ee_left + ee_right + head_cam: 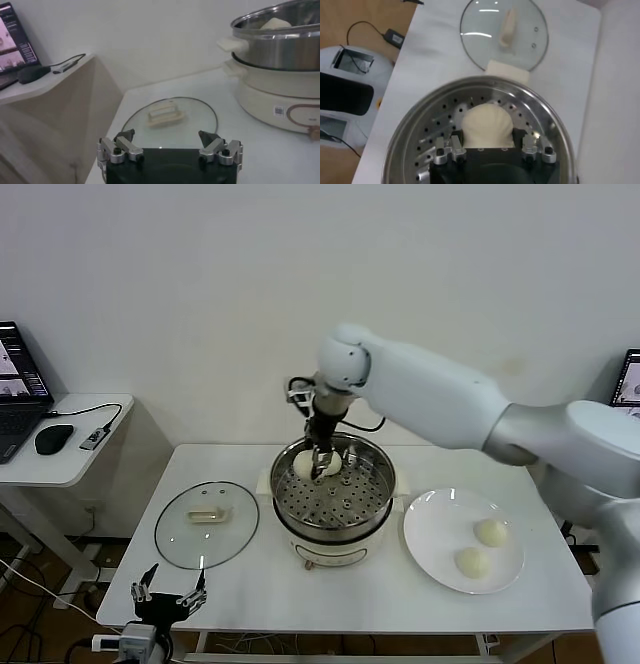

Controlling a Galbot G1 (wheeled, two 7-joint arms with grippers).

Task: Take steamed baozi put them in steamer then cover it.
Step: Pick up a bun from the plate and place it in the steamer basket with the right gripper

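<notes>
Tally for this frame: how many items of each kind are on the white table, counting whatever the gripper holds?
Baozi: 3, two on the plate at and, one in the right gripper over the steamer tray
Steamer: 1
Glass cover: 1
Plate: 1
Total: 6

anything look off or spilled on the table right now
Nothing stands out. The cover lies flat beside the steamer, two baozi sit on the plate, and the right gripper holds one bun in the steamer.
</notes>
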